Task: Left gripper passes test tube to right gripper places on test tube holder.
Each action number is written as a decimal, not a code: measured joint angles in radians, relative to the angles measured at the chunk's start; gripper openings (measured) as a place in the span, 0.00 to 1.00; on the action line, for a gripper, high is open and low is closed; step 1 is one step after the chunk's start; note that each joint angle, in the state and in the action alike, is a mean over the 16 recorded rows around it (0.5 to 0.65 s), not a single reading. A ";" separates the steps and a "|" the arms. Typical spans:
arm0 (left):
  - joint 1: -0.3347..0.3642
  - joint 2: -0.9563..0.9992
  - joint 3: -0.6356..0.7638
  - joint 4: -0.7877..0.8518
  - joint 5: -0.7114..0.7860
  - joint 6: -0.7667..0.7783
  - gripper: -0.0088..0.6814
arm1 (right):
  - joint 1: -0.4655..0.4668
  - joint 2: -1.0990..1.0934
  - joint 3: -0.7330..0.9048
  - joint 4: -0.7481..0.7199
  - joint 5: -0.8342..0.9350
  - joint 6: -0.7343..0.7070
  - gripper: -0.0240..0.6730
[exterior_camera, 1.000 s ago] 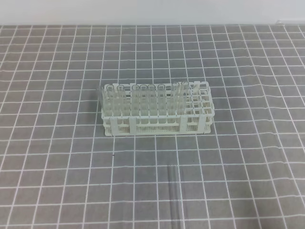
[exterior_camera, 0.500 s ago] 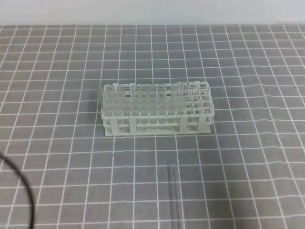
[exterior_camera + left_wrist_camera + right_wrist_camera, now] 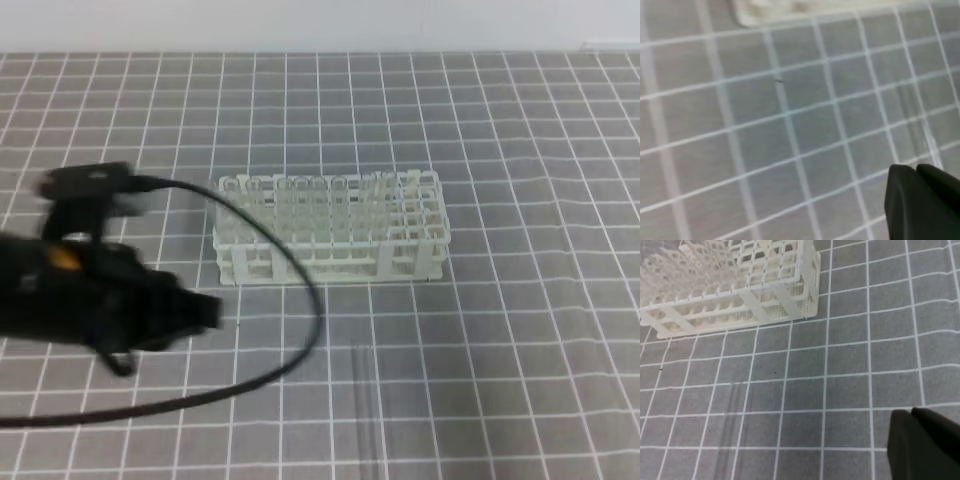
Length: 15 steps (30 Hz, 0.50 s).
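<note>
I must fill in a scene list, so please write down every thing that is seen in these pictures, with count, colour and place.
rack: one, white, centre of the cloth, behind the loose tube.
tubes in rack: several, clear, upright, mostly left and middle; count unclear.
loose tube: one, clear, lying on the cloth in front of the rack.
cloth: one, grey with white grid, under everything.
left tool: one, black, blurred, with a looping cable, left of the loose tube, shut, empty.
right tool: one, black, shut, empty, wrist view only.

The left gripper [image 3: 205, 310] has swept in from the left, jaws together, its cable [image 3: 300, 270] now looping in front of the rack [image 3: 330, 262].
</note>
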 joint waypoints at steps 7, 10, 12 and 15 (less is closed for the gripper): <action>-0.248 0.235 -0.158 0.020 0.057 -0.116 0.01 | 0.000 0.009 0.000 -0.002 0.021 -0.001 0.02; -0.343 0.308 -0.219 0.036 0.091 -0.174 0.01 | 0.000 0.009 0.000 -0.003 0.033 -0.002 0.02; -0.391 0.342 -0.249 0.041 0.111 -0.199 0.01 | 0.000 0.009 0.000 -0.003 0.045 -0.002 0.02; -0.451 0.382 -0.286 0.046 0.139 -0.234 0.01 | 0.000 0.009 0.000 -0.003 0.067 -0.003 0.02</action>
